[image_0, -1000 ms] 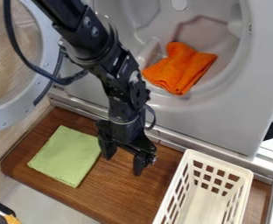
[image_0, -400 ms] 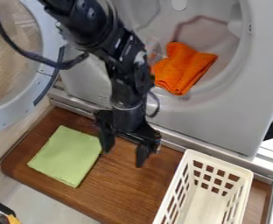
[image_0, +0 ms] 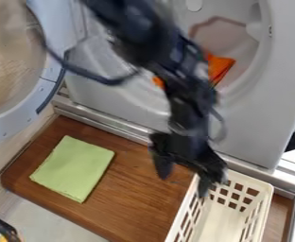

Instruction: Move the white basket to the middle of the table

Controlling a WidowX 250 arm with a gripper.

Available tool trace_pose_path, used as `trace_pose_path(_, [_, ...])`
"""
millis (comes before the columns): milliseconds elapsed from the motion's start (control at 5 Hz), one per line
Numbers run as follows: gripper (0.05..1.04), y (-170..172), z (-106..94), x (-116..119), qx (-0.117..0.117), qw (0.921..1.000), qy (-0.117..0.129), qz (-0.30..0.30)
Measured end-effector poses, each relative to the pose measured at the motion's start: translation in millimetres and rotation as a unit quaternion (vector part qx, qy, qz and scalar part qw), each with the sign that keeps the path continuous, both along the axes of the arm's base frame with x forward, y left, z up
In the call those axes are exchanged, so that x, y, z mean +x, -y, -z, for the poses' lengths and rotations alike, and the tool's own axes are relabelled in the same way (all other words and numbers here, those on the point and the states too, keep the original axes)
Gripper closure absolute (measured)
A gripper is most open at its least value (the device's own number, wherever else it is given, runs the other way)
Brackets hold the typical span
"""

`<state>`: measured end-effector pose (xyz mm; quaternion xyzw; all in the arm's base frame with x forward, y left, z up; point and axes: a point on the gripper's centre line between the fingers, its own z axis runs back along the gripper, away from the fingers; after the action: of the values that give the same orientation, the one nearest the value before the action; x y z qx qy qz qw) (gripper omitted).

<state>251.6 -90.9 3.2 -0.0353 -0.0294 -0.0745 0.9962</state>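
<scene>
The gripper [image_0: 183, 183] hangs at the upper left corner of the white basket, its two fingers spread apart with nothing seen between them. One finger is left of the basket over the wood; the other overlaps the basket's left rim in the view. Whether it touches the rim I cannot tell. The white basket [image_0: 256, 183], a rectangular one with square holes, stands upright and empty at the right end of the brown wooden table [image_0: 131, 203].
A folded green cloth [image_0: 73, 168] lies on the table's left part. Behind stands a grey machine [image_0: 251, 127] with an orange cloth [image_0: 219, 67] in its round opening. Its round door [image_0: 54, 71] hangs open at the left.
The arm and gripper have moved right, from above the middle of the table to the basket's left side. Basket and cloths have stayed in place.
</scene>
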Motion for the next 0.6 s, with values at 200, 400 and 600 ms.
trace_pose_path(200, [0.084, 7, 22.1, 1, 0.025, 0.9993, -0.018, -0.022])
trace_pose_path(400, [0.084, 14, 32.6, 1, 0.040, 0.9986, -0.017, -0.031])
trace_pose_path(600, [0.140, 20, 40.4, 0, 0.047, 0.9984, -0.013, -0.027])
